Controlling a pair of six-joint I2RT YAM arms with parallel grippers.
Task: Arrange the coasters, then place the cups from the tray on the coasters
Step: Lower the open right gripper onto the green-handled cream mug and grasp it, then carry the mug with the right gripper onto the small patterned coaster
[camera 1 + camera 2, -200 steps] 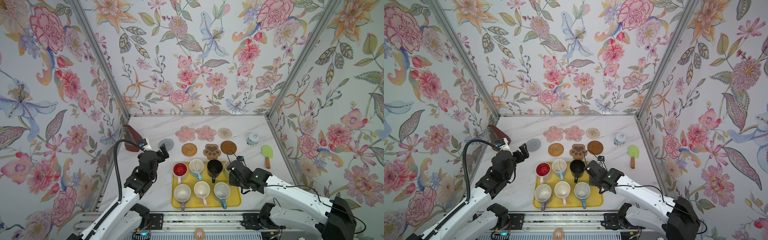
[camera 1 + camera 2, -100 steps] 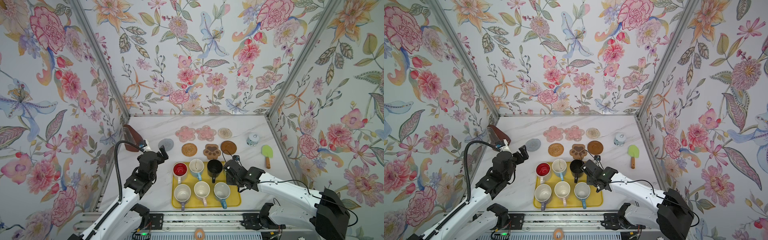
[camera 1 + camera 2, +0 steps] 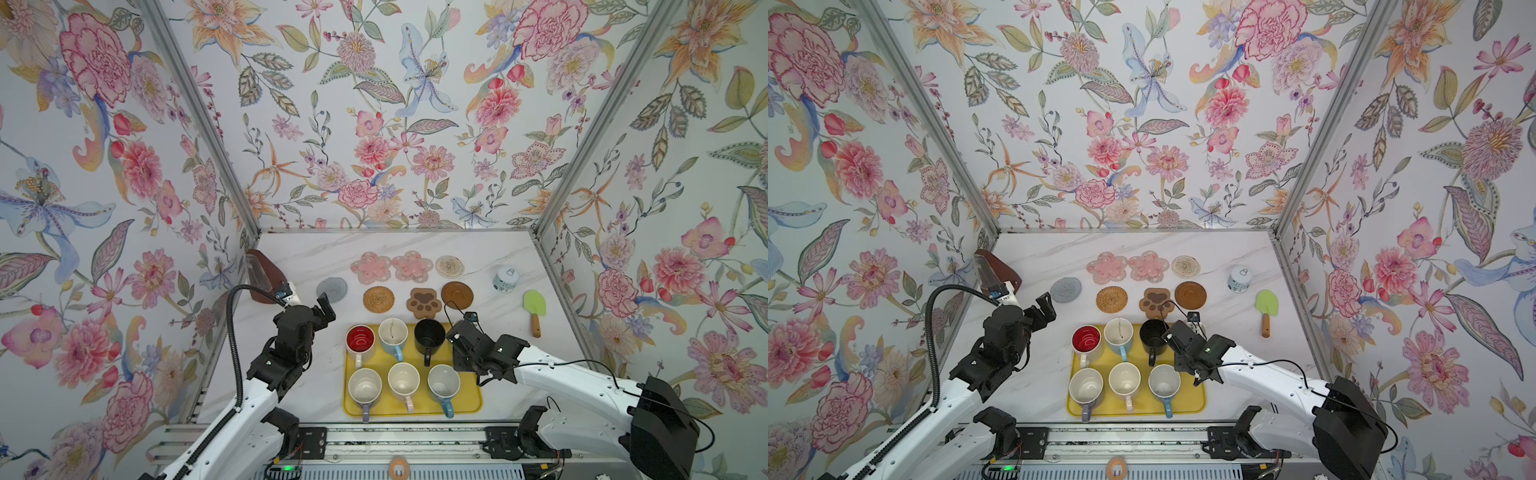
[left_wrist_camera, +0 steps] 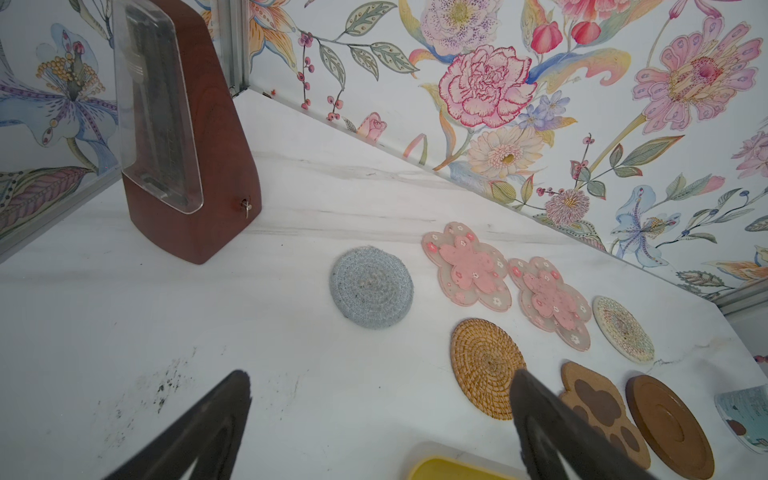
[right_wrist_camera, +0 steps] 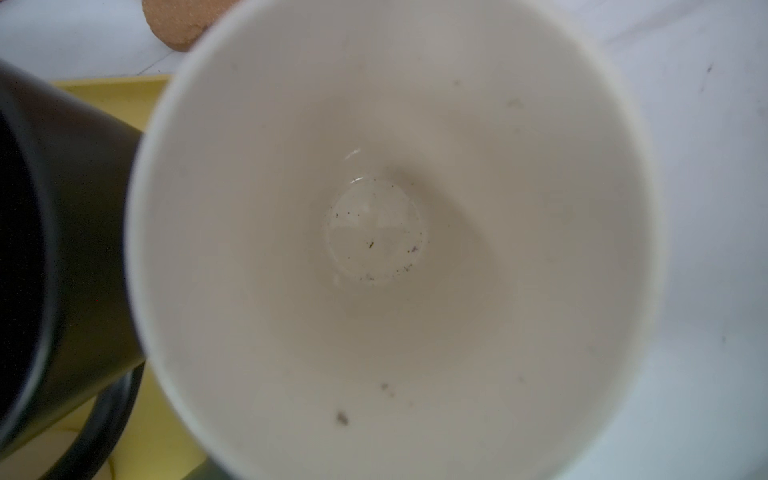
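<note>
Currently: yellow tray [image 3: 469,406] up front, seven coasters [image 3: 423,303] behind it. My left gripper [image 3: 327,306] hangs beside the tray, fingers [image 4: 199,432] spread. My right gripper [image 3: 454,336] sits over a cream-lined mug [image 5: 374,232] beside the black mug [image 3: 429,336], fingers closed; hold unconfirmed.

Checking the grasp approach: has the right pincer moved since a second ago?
Yes. In a top view the right pincer has shifted left, closing up on the black mug, which has stayed put on the tray.
</note>
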